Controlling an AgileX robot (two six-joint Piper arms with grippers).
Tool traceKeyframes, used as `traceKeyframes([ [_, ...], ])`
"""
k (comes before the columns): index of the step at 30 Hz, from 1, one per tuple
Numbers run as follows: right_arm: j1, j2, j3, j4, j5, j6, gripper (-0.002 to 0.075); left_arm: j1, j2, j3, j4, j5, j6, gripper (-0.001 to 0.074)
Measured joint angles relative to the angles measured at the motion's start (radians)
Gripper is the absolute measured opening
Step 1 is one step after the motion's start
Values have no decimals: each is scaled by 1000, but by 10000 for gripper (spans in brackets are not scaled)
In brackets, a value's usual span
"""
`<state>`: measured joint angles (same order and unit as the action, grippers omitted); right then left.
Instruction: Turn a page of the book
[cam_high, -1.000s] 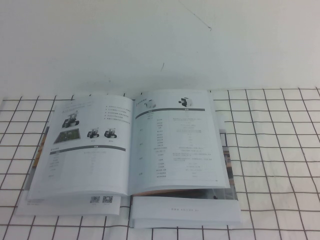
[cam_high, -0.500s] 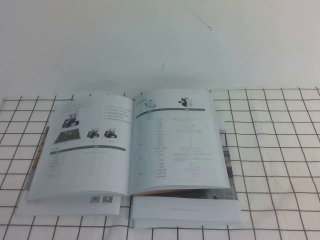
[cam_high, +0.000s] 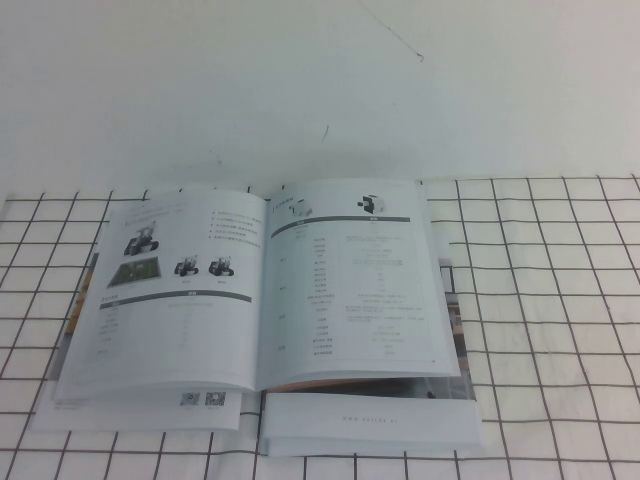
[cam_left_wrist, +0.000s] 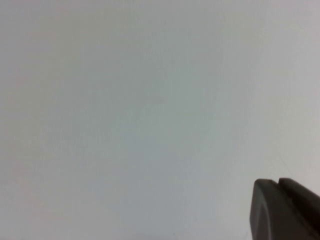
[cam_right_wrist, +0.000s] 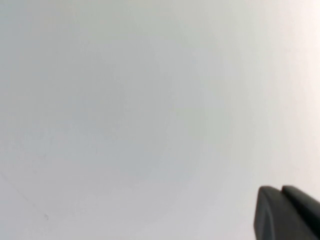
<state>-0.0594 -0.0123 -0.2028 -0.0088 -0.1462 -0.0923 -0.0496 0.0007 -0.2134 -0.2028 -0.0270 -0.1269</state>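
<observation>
The book lies open on the gridded cloth in the high view. Its left page carries small robot photos and a grey table; its right page carries a small photo and a long table. More white leaves stick out under its near edge. Neither arm shows in the high view. My left gripper shows only in the left wrist view, as two dark fingertips pressed together and empty, facing a blank white surface. My right gripper shows the same way in the right wrist view, shut and empty. The book is out of both wrist views.
A white cloth with a black grid covers the table under and around the book. A plain white wall rises behind it, with a thin dark crack line near the top.
</observation>
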Motion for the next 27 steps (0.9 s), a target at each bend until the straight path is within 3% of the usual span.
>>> traceKeyframes([
  [5,0,43,-152,43,352,31,6,0,169,-171,-4,259,11,-2],
  [11,0,247,-253,241,644,-11,3,0,433,-252,-92,325,38,-2],
  [27,0,939,-364,1258,804,-1060,2,0,1153,-516,-231,433,187,-2],
])
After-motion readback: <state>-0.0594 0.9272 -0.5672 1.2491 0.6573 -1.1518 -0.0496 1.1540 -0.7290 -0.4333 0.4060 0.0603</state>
